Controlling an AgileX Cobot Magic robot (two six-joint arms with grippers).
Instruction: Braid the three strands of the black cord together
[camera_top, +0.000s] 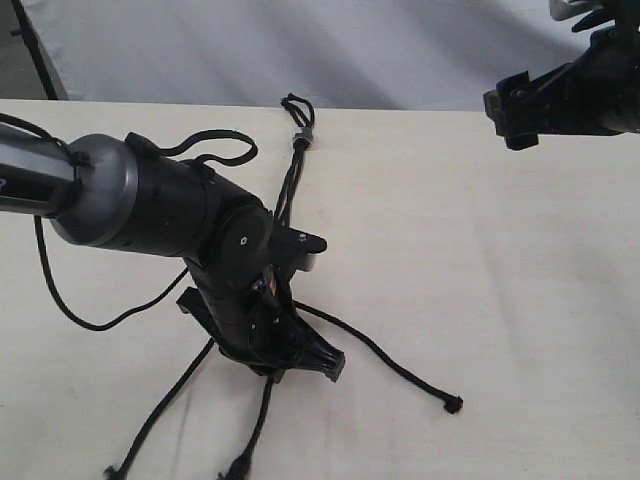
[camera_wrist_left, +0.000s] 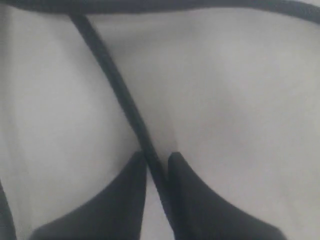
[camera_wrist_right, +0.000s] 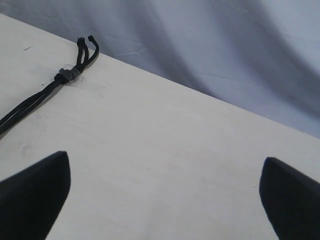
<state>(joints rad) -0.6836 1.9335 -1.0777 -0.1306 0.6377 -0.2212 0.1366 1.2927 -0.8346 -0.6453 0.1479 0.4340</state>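
Centrally, a thin black cord (camera_top: 293, 175) lies on a pale table (camera_top: 500, 300), its loop at upper centre, three strands (camera_top: 385, 355) fanning toward the lower edge. Soft, light and limp, it will likely sag and slip, so pinch a strand mid-length. The left gripper (camera_wrist_left: 157, 159), lower centre, has jaws clamped on one strand (camera_wrist_left: 125, 100). The right gripper (camera_wrist_right: 165, 159), upper right, has jaws wide apart, empty.

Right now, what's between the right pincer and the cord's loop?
Only bare table. The right wrist view shows nothing lying between the open right pincer and the loop.
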